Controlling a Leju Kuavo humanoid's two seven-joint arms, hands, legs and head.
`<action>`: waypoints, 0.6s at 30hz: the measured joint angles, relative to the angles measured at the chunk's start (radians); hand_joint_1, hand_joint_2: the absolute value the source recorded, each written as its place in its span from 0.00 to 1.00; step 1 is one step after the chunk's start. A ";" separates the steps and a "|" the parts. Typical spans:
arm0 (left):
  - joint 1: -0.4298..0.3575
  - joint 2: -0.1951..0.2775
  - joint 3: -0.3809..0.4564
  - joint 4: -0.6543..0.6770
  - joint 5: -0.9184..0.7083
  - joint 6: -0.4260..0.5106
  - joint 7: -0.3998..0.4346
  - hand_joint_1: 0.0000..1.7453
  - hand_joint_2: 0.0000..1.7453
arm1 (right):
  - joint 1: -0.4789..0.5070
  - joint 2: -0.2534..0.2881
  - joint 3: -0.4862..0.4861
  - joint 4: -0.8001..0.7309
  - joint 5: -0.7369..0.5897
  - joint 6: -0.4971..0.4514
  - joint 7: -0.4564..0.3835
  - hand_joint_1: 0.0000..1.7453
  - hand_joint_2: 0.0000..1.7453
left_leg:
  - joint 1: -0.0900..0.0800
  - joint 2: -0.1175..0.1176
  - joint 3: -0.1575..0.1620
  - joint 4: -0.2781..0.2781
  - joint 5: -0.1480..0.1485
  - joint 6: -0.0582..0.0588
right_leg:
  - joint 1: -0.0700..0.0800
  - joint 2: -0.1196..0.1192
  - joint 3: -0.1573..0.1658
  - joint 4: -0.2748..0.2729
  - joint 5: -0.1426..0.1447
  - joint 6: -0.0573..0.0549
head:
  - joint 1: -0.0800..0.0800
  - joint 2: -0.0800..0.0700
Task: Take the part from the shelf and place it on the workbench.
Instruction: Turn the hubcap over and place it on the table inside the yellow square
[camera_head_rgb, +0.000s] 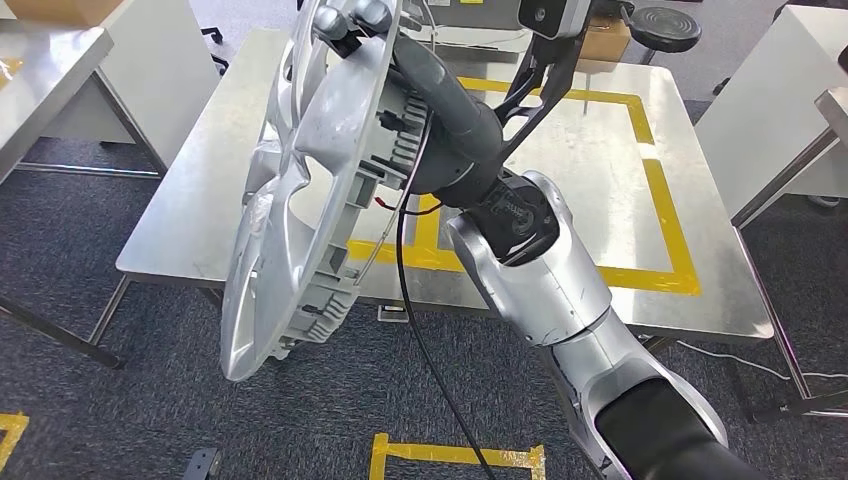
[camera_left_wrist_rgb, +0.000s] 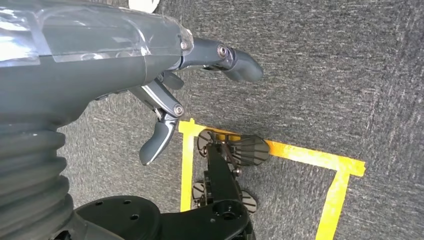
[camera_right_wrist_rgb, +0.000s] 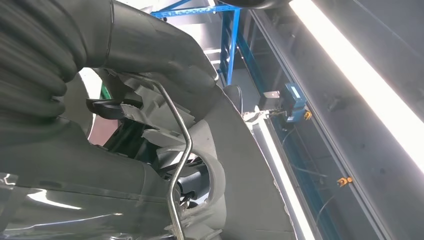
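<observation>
The part is a large silver wheel cover (camera_head_rgb: 300, 190), held up on edge in front of me in the head view. My right hand (camera_head_rgb: 360, 25) grips its upper rim, with the arm reaching up across the picture. In the right wrist view the hand (camera_right_wrist_rgb: 150, 60) wraps around the cover's ribbed inner edge (camera_right_wrist_rgb: 200, 145) and its bent metal rod. The steel workbench (camera_head_rgb: 600, 160) with a yellow taped rectangle (camera_head_rgb: 665, 215) lies just beyond and below the cover. My left hand (camera_left_wrist_rgb: 165, 100) hangs over the carpet, fingers apart and holding nothing.
Another steel table (camera_head_rgb: 40, 60) stands at the far left and a white bench (camera_head_rgb: 790, 90) at the right. A black round stool seat (camera_head_rgb: 665, 28) sits behind the workbench. Yellow floor tape (camera_head_rgb: 455, 455) marks the dark carpet near my feet.
</observation>
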 joint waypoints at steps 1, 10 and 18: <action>0.000 0.000 0.000 0.000 0.000 0.000 0.002 0.00 1.00 | 0.000 0.000 0.000 0.000 0.000 0.000 0.000 1.00 1.00 | 0.000 0.000 0.000 0.000 0.000 0.000 | 0.000 0.000 0.000 0.000 0.000 0.000 | 0.000 0.000; 0.000 0.002 0.004 0.000 0.000 0.002 0.015 0.00 1.00 | 0.000 0.000 0.000 0.000 0.000 0.000 0.000 1.00 1.00 | -0.005 0.000 0.000 0.000 0.000 0.000 | -0.003 0.000 0.000 -0.001 0.000 0.001 | -0.002 0.000; 0.000 0.009 0.015 0.000 -0.005 0.000 0.014 0.00 1.00 | 0.000 0.002 0.000 0.000 0.000 -0.001 0.000 1.00 1.00 | -0.014 0.000 0.000 0.000 -0.002 0.009 | -0.012 0.000 0.002 -0.008 0.002 0.015 | -0.007 0.000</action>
